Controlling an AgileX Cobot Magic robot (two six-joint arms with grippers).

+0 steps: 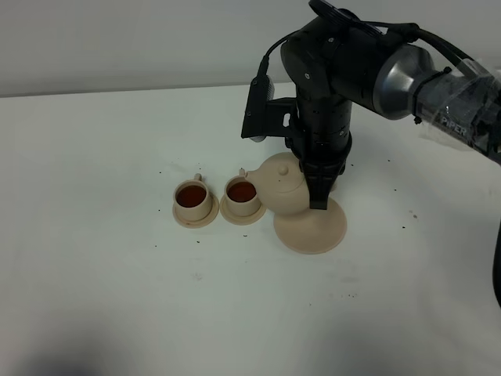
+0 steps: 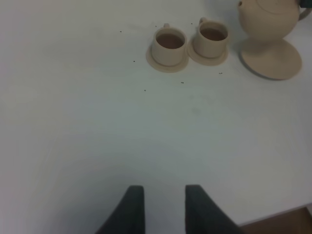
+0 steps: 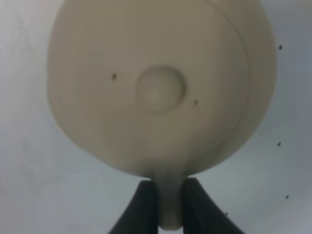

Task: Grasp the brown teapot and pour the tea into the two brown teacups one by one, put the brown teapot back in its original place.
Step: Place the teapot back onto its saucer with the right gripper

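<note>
— Both teacups look filled, so what are you working on?

— As I judge it, pouring is done: the left teacup (image 1: pixel 192 197) and the right teacup (image 1: pixel 241 192) each hold reddish-brown tea (image 1: pixel 190 196). What remains is setting the brown teapot (image 1: pixel 280 186) back on the large saucer (image 1: pixel 321 231). The pot hangs above that saucer's rim nearest the cups, and I cannot tell whether its base touches it yet.

— How do you do that well?

— I would bring the pot upright, centre it over the saucer, and lower it slowly until the base sits flat. The spout is just beside the right teacup, so I would avoid swinging towards it. I should release only once the pot is resting.

— And your end effectors?

— My right end effector (image 3: pixel 170 204) is clamped on the teapot's loop handle, one finger (image 3: pixel 141 207) on each side, barely apart. My left end effector (image 2: pixel 165 209) holds nothing, fingers slightly parted, raised well above the bare desk (image 2: pixel 73 122), well apart from the cups.
</note>
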